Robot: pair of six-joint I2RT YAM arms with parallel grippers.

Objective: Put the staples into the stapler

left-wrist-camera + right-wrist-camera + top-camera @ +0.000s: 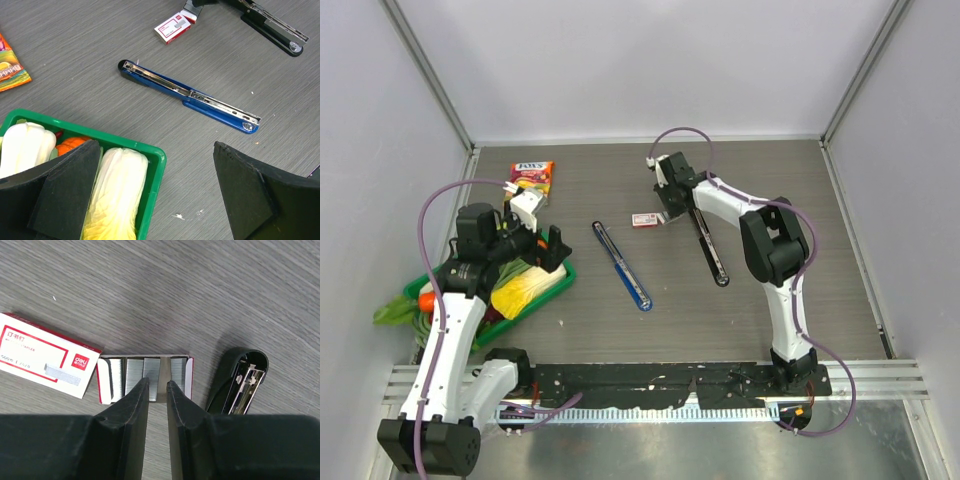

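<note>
Several silvery strips of staples lie in the open red-and-white box tray. Its sleeve lies to the left; the box also shows from above. My right gripper hovers over the tray, jaws only a narrow gap apart, nothing between them; a bare slot of the tray shows below. A black stapler, opened flat, lies just right of the tray and runs toward the near side. A blue stapler, also opened flat, lies mid-table. My left gripper is wide open and empty.
A green basket with a toy cabbage and a carrot sits under my left gripper at the table's left. A colourful candy packet lies at the back left. Walls enclose the table on three sides.
</note>
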